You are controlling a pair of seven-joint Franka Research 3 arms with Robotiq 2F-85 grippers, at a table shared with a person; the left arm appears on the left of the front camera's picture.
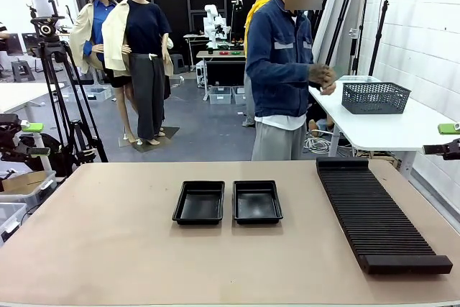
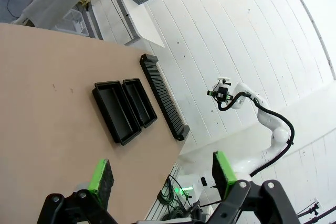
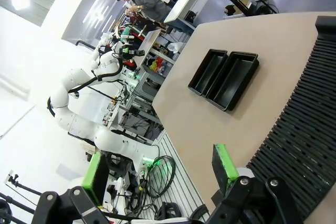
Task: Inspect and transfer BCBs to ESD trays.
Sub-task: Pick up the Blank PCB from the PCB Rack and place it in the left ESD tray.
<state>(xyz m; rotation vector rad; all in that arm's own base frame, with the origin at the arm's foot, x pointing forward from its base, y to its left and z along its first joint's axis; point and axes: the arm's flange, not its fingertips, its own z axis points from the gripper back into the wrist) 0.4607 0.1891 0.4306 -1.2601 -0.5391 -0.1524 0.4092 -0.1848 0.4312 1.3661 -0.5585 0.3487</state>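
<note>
Front view: two ESD trays (image 1: 182,205) are set side by side at the middle of the worktop (image 1: 100,242), left of a slotted rack (image 1: 377,217). Left wrist view: the left gripper (image 2: 161,174) is held with jaws wide. Right wrist view: the right gripper (image 3: 159,168) is likewise shown with jaws spread wide.

Two shallow black ESD trays (image 1: 199,202) (image 1: 257,201) lie side by side, empty, mid-table.
</note>
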